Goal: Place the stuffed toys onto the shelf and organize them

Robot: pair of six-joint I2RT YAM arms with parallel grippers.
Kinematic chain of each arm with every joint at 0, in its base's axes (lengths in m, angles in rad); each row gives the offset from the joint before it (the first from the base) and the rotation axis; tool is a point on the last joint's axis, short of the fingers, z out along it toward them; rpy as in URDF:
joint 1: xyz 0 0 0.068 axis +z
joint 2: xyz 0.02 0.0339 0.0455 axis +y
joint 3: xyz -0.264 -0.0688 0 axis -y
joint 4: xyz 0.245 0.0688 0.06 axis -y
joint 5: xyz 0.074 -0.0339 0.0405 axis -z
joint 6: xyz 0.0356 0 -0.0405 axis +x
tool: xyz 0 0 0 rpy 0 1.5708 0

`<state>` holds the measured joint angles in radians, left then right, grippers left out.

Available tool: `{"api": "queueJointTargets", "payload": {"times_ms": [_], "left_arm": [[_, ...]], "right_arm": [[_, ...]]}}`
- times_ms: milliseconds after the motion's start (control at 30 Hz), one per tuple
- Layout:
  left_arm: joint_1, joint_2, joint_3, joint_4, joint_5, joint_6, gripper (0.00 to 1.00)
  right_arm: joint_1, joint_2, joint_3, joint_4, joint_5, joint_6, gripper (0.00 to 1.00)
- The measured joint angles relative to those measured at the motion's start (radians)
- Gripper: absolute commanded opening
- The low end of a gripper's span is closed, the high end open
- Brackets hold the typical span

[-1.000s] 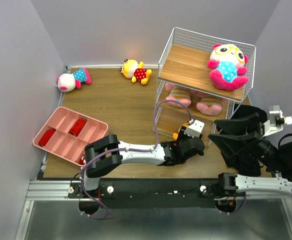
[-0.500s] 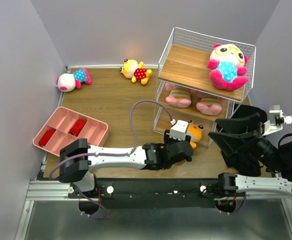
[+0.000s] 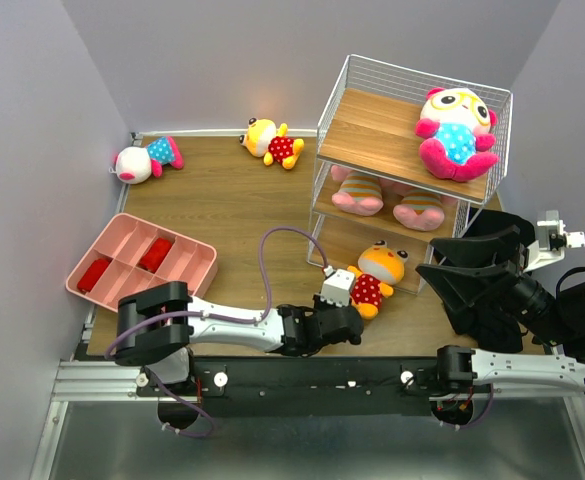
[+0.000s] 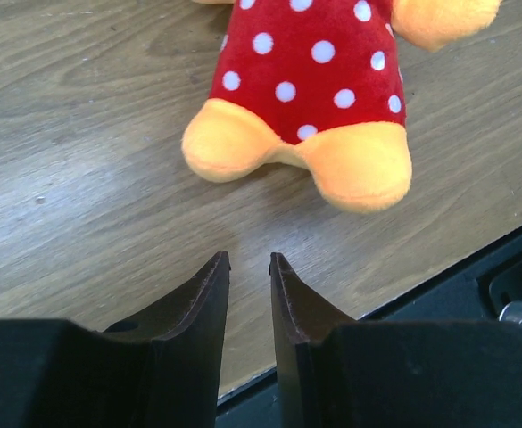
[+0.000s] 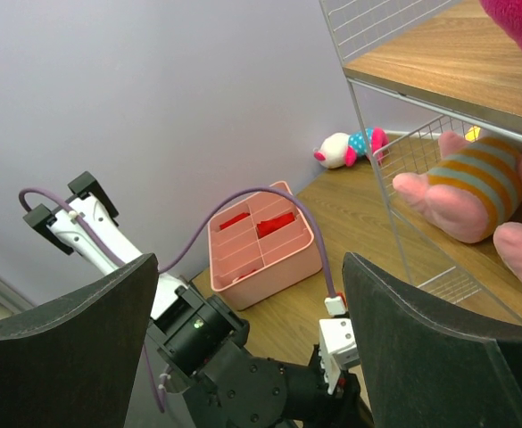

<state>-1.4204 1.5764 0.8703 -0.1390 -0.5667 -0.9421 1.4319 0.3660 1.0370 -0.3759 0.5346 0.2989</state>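
- I count six toys in all.
- Two are white-faced: the shelved white toy (image 3: 457, 130) and the loose white toy (image 3: 144, 160).
- Two are striped pigs: the left pig (image 3: 357, 193) and the right pig (image 3: 422, 210).
- Two are yellow in red dots: the far yellow toy (image 3: 272, 140) and the near yellow toy (image 3: 372, 278).
- One shelf (image 3: 372, 125), and I count three boards on it.
- One pink tray (image 3: 169, 235). I make out two red pieces in it, the left red piece (image 3: 94, 272) and the right red piece (image 3: 157, 252). An arm hides its near corner, so I can't rule out more.
- Two arms, the left arm (image 3: 227, 318) and the right arm (image 3: 522, 370).
- Two tools, one per arm: the left tool (image 4: 249, 259) and the right tool (image 5: 250, 267).
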Motion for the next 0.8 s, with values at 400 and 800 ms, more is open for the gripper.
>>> {"api": "queueJointTargets", "payload": {"times_ms": [400,800], "left_arm": [[0.032,0.151,0.072,0.124,0.000,0.052,0.34],[0.045,0.231,0.207,0.134,-0.053,0.124,0.35]], "right_arm": [[0.000,0.002,0.000,0.001,0.000,0.000,0.91],[0.000,-0.002,-0.004,0.006,0.000,0.000,0.91]]}}
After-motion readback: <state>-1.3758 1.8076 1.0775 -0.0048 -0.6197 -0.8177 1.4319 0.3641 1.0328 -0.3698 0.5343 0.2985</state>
